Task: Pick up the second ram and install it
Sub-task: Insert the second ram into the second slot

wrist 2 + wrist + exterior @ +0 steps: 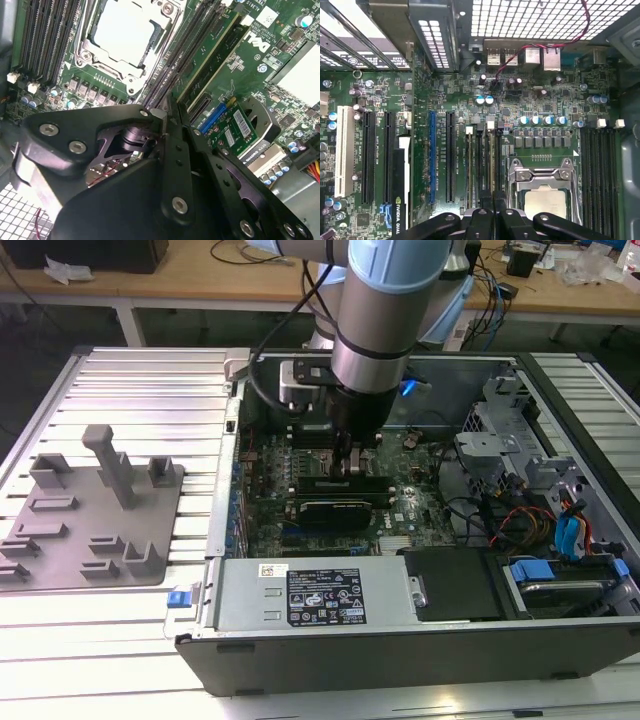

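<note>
Exterior view first: the arm (385, 300) reaches straight down into the open computer case (400, 655), which lies on the slatted table (130, 380). The pincer (350, 458) is low over the motherboard (265, 475), just beyond the black graphics card (345, 505). Off to the exterior view's left of the case, well apart from the pincer, a grey holder block (95, 530) sits on the table.

Second wrist view: the pincer (167, 102) is squeezed shut, its black fingers (177, 150) meeting along a thin seam, tips right down at the long black slots (187, 55) beside the processor socket (125, 35). A green stick (210, 57) with dark chips stands upright in the slot furthest from the socket, near the tips but not touching. The second ram itself I can't make out; the tips hide whatever might be pinched in the seam.

First wrist view: same deal, pincer (492, 202) closed, lined up with the slots (488, 160) between the green stick (470, 165) and the socket (542, 192). A red wire (540, 46) loops across the case's perforated wall past the far end of the slots.
</note>
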You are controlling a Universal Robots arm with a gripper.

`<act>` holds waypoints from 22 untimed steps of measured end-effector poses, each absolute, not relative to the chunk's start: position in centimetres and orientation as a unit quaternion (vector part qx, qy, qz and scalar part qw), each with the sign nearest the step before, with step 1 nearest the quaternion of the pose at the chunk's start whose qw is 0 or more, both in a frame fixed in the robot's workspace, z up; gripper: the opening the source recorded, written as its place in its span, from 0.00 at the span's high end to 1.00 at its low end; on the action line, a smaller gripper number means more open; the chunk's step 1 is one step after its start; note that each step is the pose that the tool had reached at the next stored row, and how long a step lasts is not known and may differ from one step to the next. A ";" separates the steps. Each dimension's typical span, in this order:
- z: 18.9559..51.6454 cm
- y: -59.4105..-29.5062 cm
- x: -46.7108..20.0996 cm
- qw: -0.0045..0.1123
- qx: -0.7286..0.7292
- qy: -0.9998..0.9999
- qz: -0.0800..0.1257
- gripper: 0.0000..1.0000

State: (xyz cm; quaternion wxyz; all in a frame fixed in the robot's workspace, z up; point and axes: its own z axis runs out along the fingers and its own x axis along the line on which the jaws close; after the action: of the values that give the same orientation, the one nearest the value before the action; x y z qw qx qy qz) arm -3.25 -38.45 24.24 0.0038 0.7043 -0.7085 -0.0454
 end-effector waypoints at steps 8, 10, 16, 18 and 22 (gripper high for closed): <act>24.0 -38.4 -3.4 0.003 0.704 -0.709 -0.046 0.91; 24.0 -38.4 -3.3 0.003 0.704 -0.708 -0.046 0.91; 23.8 -38.4 -3.3 0.003 0.704 -0.708 -0.046 0.91; 23.8 -38.4 -3.3 0.003 0.704 -0.708 -0.046 0.91; 23.8 -38.4 -3.3 0.003 0.704 -0.708 -0.047 0.91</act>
State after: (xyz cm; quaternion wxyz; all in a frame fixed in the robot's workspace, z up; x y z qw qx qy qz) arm -3.34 -38.37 23.76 0.0027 0.7043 -0.7084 -0.0466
